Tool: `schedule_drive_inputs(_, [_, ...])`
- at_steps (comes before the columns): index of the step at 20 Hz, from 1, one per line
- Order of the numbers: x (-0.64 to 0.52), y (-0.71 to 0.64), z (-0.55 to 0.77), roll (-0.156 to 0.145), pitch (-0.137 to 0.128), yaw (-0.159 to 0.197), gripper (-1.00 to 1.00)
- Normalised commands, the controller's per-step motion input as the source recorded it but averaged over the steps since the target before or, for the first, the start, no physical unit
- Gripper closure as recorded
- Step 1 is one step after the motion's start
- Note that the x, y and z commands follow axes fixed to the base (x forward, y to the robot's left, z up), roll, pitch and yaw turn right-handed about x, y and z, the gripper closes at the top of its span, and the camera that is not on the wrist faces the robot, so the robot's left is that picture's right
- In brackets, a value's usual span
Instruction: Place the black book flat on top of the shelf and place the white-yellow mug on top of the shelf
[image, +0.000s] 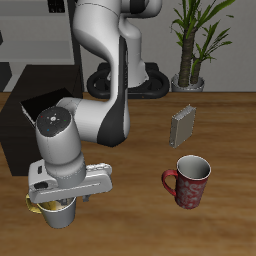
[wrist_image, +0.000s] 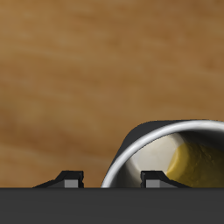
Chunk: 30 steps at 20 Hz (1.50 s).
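The white-yellow mug (image: 62, 214) stands near the table's front edge, right under my gripper (image: 64, 203), with its yellow handle poking out to the side. In the wrist view the mug's (wrist_image: 179, 153) cream rim and grey-yellow inside are very close. My gripper (wrist_image: 113, 178) is open, with one fingertip (wrist_image: 156, 178) over the mug's inside and the other outside its wall. Nothing is gripped. The shelf (image: 18, 125) is the dark box behind the arm at the table's edge, mostly hidden. The black book is not in view.
A dark red patterned mug (image: 188, 182) stands upright toward the front of the table. A small grey ribbed book (image: 182, 125) stands farther back. A potted plant (image: 190, 45) is behind the table.
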Motion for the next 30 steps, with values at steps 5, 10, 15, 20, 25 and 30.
schedule_drive_inputs(5, [-0.09, -0.02, 0.18, -0.011, -0.021, 0.008, 1.0])
schedule_drive_inputs(10, [-0.23, 0.04, 0.48, -0.018, -0.072, 0.008, 1.0])
schedule_drive_inputs(15, [-0.43, 0.04, 0.94, -0.018, -0.13, 0.02, 1.0])
schedule_drive_inputs(20, [-0.58, -0.08, 1.33, -0.027, -0.165, 0.015, 1.0])
schedule_drive_inputs(25, [-0.72, -0.18, 1.12, -0.044, -0.123, -0.011, 1.0])
schedule_drive_inputs(30, [-0.68, -0.3, 0.9, -0.112, -0.125, -0.041, 1.0])
